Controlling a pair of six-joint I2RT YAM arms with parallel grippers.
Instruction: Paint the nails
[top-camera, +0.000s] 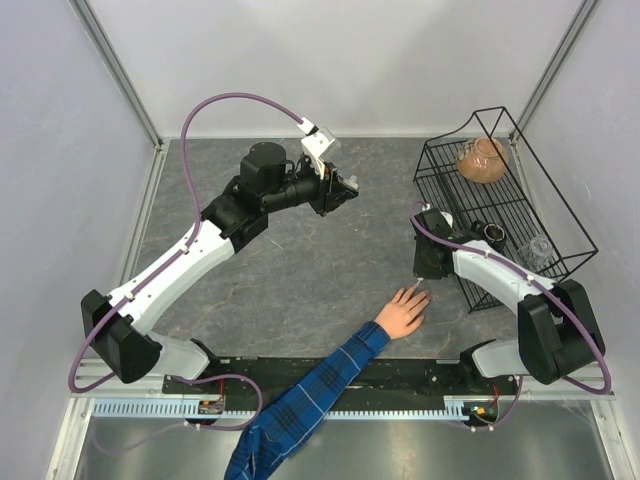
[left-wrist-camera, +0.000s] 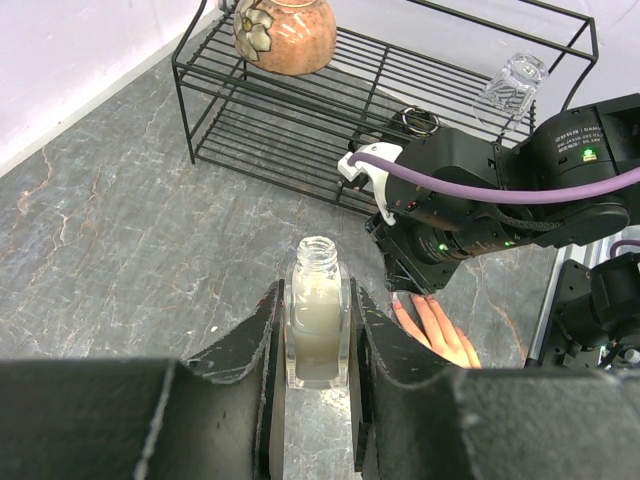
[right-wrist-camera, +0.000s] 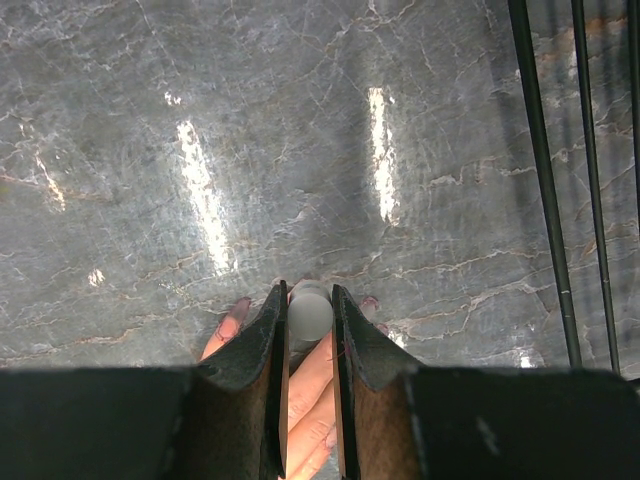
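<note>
A light-skinned hand (top-camera: 404, 311) with a blue plaid sleeve lies flat on the grey table, fingers pointing away. My right gripper (top-camera: 430, 268) hangs just over its fingertips. In the right wrist view it (right-wrist-camera: 309, 300) is shut on a grey round brush cap (right-wrist-camera: 310, 316) directly above the middle fingers. Nails (right-wrist-camera: 239, 309) with a dark tint show on either side of the jaws. My left gripper (top-camera: 342, 191) is held up at the table's middle back, shut on an uncapped clear bottle of pale polish (left-wrist-camera: 318, 318), upright between the fingers. The hand (left-wrist-camera: 440, 333) shows beyond it.
A black wire rack (top-camera: 520, 215) stands at the right, close to the right arm. It holds an orange-brown vase (top-camera: 482, 160), a clear glass (top-camera: 538, 249) and a small dark ring-shaped item (top-camera: 494, 233). The person's arm (top-camera: 300, 405) crosses the near edge between the arm bases.
</note>
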